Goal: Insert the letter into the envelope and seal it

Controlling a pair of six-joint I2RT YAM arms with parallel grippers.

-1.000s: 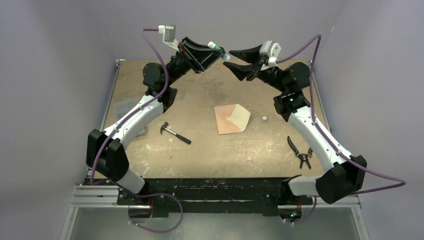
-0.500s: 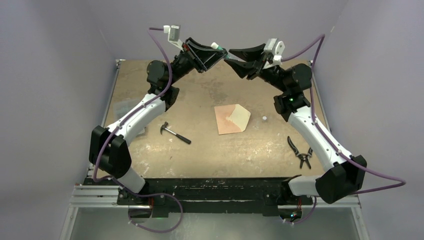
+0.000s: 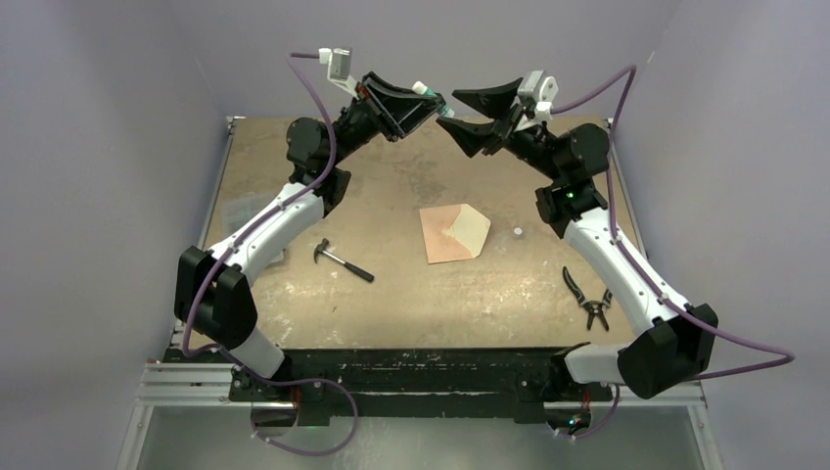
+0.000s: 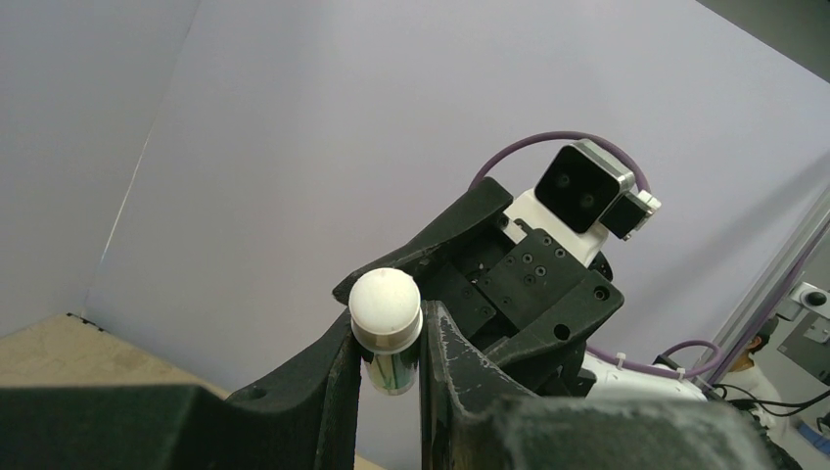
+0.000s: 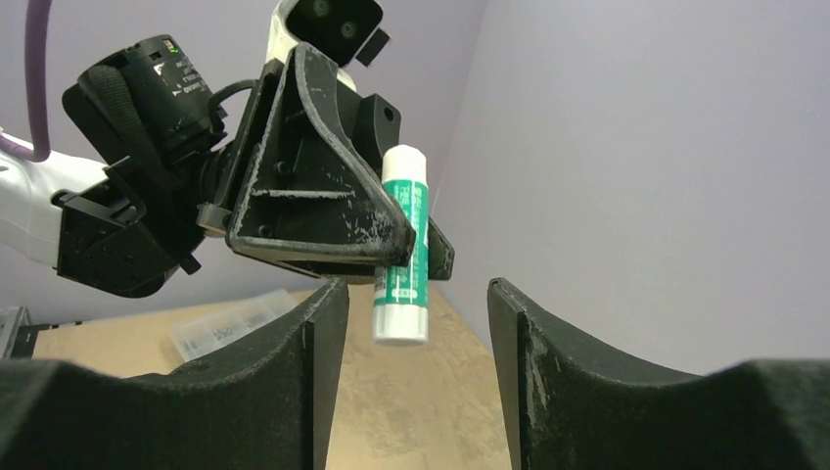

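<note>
Nearest the arm bases, a pair of pliers (image 3: pixel 588 297) lies at the right of the table (image 3: pixel 411 308) and a hammer (image 3: pixel 343 261) at the left. Both are well apart from the work and appear to play no part in it.

At mid-table the envelope (image 3: pixel 442 238) lies flat, its flap (image 3: pixel 474 232) open and pointing right. The flap's pale inner face is turned up, which is the face adhesive would go on. No separate letter is visible. It is judged to be already inside the pocket, though the overhead view cannot confirm this. A small pale round item (image 3: pixel 517 232) sits just right of the flap tip, too small to identify.

Above the far edge both arms are raised well clear of the table, their grippers facing each other.
- **Left gripper** (image 3: pixel 416 98): clamped across the body of a green-and-white glue stick (image 5: pixel 401 245), with one white end projecting toward the other arm.
- **Right gripper** (image 3: pixel 448 108): fingers spread wide, close to that projecting end. They already flank it.

The stick is probably held aloft so the free gripper can close on its end and work it off or twist it, a job for two arms. Sealing is not yet done. If the clamp is loose, the stick may slip.
</note>
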